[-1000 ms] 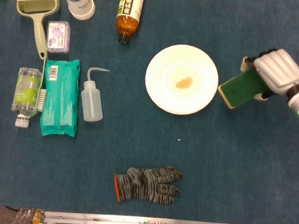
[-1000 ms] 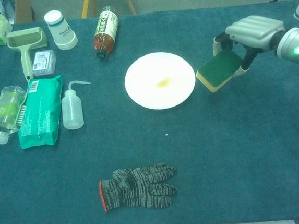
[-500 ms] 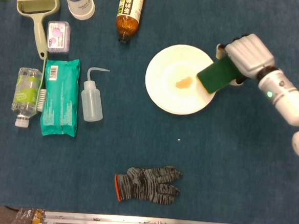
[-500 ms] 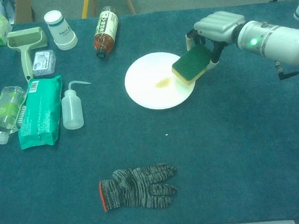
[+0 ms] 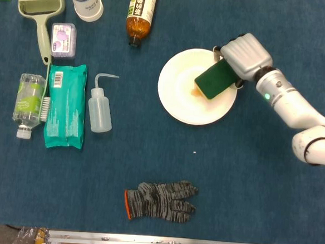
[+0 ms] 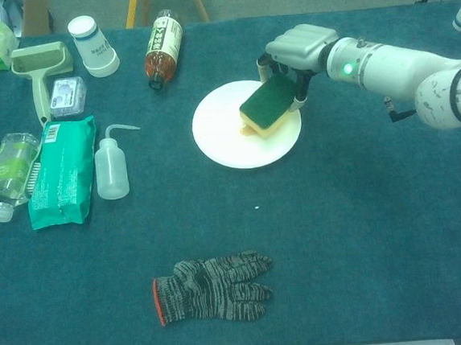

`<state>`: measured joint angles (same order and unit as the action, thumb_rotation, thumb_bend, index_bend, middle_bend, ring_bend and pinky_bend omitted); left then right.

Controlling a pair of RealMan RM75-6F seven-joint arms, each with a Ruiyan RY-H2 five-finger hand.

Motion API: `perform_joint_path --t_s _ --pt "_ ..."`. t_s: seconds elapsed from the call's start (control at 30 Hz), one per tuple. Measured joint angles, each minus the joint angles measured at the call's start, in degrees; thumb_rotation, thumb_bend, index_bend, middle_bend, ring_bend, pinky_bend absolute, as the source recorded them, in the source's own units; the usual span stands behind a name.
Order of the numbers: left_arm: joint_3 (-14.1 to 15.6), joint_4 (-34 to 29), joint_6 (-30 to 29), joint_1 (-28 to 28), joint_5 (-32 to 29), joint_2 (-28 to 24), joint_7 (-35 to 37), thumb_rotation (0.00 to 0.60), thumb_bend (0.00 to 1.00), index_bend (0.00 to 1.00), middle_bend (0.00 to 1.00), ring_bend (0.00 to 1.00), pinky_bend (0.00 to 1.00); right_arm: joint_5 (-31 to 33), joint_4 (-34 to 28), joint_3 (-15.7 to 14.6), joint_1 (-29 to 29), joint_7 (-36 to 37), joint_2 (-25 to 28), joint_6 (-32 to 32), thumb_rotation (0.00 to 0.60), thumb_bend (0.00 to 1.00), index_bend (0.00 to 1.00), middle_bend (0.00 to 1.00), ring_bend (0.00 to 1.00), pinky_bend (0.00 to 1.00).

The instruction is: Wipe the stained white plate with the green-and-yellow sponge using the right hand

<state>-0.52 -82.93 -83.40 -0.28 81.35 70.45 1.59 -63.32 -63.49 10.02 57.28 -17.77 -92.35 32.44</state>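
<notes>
Right hand [image 5: 242, 54]: gripping the green-and-yellow sponge [image 5: 215, 79], now moving leftward from the plate's right rim to above the middle of the white plate [image 5: 177, 103], at centre right of the frame, covering the stain.

Left hand: not showing.

Surface: blue carpeted table [image 5: 248, 178]. Knit glove [image 5: 160, 200] lying lower centre; squeeze bottle [image 5: 99, 103] and green packet [image 5: 66, 105] at left; brown bottle [image 5: 142, 11] lying at top.
</notes>
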Motion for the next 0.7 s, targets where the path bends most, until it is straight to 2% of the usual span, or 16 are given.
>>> perform_joint_path --t_s 0.4,0.7 --pt "0.38 2.03 0.42 0.74 -0.29 0.62 1.94 0.6 0.29 0.36 0.31 0.16 0.41 0.71 6.04 -0.37 3.17 -0.39 -4.97 -1.63 0.6 0.05 0.39 0.56 0.39 0.35" --pt "0.53 3.1 0.63 1.29 -0.55 0.82 2.82 0.6 0.29 0.36 0.31 0.16 0.41 1.55 6.86 -2.07 3.68 -4.1 -4.79 -1.44 0.6 0.05 0.39 0.56 0.39 0.35"
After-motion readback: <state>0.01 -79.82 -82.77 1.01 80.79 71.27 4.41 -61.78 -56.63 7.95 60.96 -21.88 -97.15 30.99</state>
